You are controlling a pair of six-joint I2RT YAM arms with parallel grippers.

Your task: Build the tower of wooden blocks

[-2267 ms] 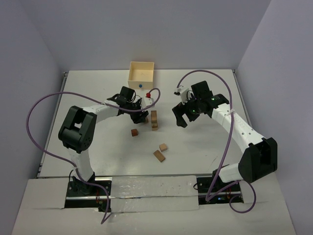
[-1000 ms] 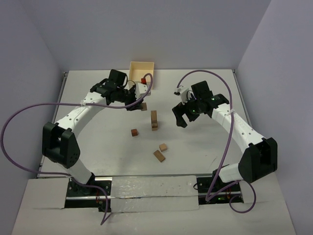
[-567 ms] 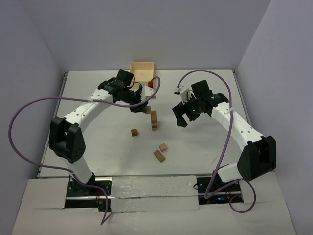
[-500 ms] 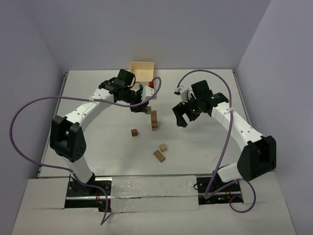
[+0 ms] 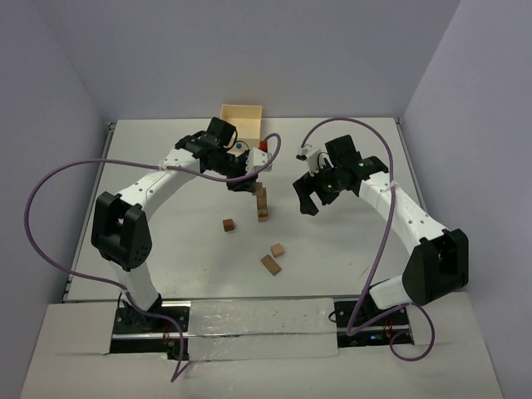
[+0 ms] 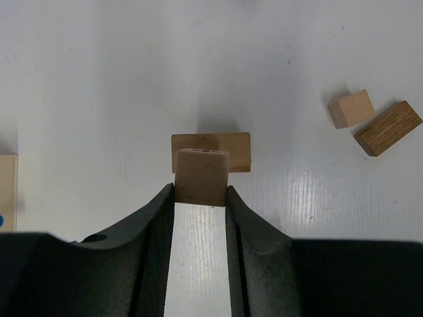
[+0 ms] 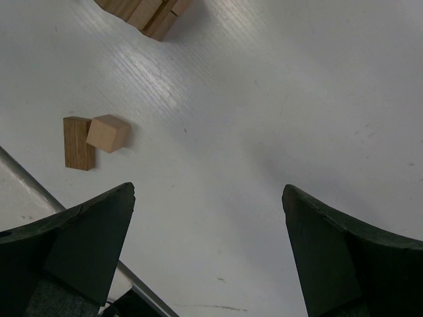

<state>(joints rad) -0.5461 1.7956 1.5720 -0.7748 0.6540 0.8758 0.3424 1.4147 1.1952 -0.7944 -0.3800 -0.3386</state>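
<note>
Left wrist view is showing the left gripper (image 6: 200, 193) clamping a pale wooden block (image 6: 201, 177) between its two dark fingers (image 6: 158, 218), the block sitting at the very tips and filling the gap between them. Just beyond it, the top of the tower (image 6: 239, 150) is showing as a tan rectangle that the held block is partly covering; whether the two are touching cannot be told. Off to the right, a light cube (image 6: 351, 108) and a darker brick (image 6: 388, 127) are lying side by side on the white table (image 6: 99, 79). From the top external view, the left gripper (image 5: 246, 181) is hanging beside the upper end of the tower (image 5: 262, 204), which is standing upright near the middle of the table (image 5: 349, 258), in front of a pale box (image 5: 241, 108). A reddish cube (image 5: 229, 224) is lying apart from the other two loose blocks. The right gripper (image 5: 309, 196) is hovering to the right of the tower with its fingers (image 7: 99, 231) spread wide apart, holding nothing.
</note>
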